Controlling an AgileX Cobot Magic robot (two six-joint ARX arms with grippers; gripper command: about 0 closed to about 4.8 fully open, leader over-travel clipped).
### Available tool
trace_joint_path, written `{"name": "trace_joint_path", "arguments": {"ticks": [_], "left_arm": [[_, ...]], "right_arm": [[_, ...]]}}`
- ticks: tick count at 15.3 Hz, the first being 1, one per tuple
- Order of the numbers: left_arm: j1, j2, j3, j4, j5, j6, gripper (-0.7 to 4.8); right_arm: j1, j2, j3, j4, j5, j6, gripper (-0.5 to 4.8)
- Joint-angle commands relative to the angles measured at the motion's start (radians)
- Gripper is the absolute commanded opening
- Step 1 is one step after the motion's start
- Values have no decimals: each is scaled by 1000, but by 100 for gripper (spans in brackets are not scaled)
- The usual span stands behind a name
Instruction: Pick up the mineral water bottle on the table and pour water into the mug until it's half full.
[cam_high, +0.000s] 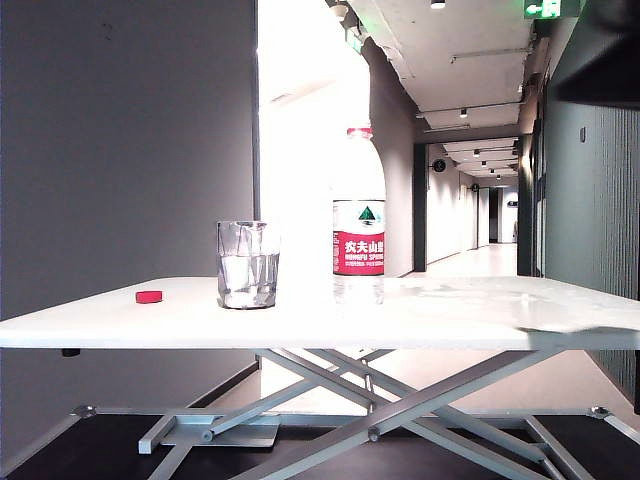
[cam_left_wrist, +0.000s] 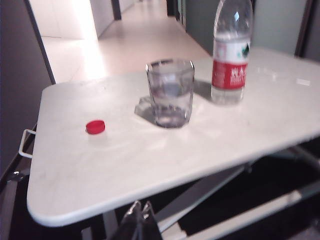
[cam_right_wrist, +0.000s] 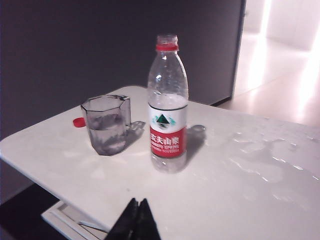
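White bench (cam_high: 450, 320) carries the bottle (cam_high: 358, 235) upright, uncapped, just beside the mug (cam_high: 247, 264), which holds water partway up. A red cap (cam_high: 149, 296) lies apart on the mug's far side. The left end effector (cam_left_wrist: 140, 212) and right end effector (cam_right_wrist: 137, 212) both hang off the bench edge, tips pressed together, empty.

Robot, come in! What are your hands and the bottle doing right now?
Left gripper, right gripper shut, empty, off the table. Mineral water bottle upright, uncapped, beside mug. Nothing blocking.
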Motion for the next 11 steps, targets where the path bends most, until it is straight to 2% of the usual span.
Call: {"name": "trace_joint_path", "arguments": {"ticks": [1, 2, 4, 7, 11], "left_arm": [[1, 0, 2, 52, -16, -20, -5], [1, 0, 2, 53, -36, -27, -5], [1, 0, 2, 58, -72, -34, -5], [1, 0, 2, 87, -72, -32, -5], [1, 0, 2, 128, -114, -30, -5]], "right_arm": [[0, -174, -28, -200, 113, -8, -7], [0, -227, -42, -219, 113, -17, -7], [0, -402, -84, -297, 190, -27, -7], [-6, -563, -124, -392, 248, -31, -7], [-7, -719, -199, -427, 298, 0, -7]]}}
